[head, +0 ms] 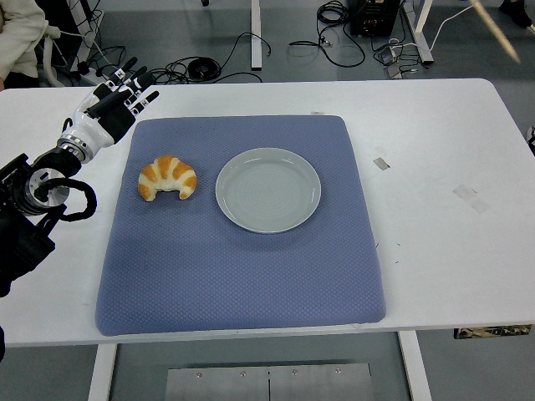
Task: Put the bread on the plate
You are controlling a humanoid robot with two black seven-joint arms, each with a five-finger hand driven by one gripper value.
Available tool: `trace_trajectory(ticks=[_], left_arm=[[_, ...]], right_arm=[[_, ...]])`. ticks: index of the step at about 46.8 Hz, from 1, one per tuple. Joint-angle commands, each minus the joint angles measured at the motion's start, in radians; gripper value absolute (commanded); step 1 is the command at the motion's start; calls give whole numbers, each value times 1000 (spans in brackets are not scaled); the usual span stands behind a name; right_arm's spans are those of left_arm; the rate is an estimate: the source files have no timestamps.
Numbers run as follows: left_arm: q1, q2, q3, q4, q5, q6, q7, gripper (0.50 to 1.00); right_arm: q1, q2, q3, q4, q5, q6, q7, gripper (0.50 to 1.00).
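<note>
A golden croissant (167, 178) lies on the left part of the blue mat (242, 276). Just right of it sits an empty pale grey-green plate (268, 190), near the mat's middle. My left hand (125, 90) hovers over the table's far left, up and left of the croissant, at the mat's back-left corner. Its fingers are spread and hold nothing. The black left arm (33, 209) comes in from the left edge. My right arm does not show.
The mat covers part of the white table (443, 167). Small bits of tape (470, 197) lie on the table's right side. A person's pale sleeve (18, 33) shows at the top left. Cables lie on the floor behind.
</note>
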Motion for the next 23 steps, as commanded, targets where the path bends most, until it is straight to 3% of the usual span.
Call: trace_trajectory(ticks=[1, 23], left_arm=[[-11, 0, 0, -2, 0, 3, 0, 983], [-14, 0, 1, -2, 6, 20, 2, 981]], right_arm=[[0, 0, 0, 0, 0, 0, 0, 1000], [0, 0, 0, 0, 1, 0, 0, 1000]])
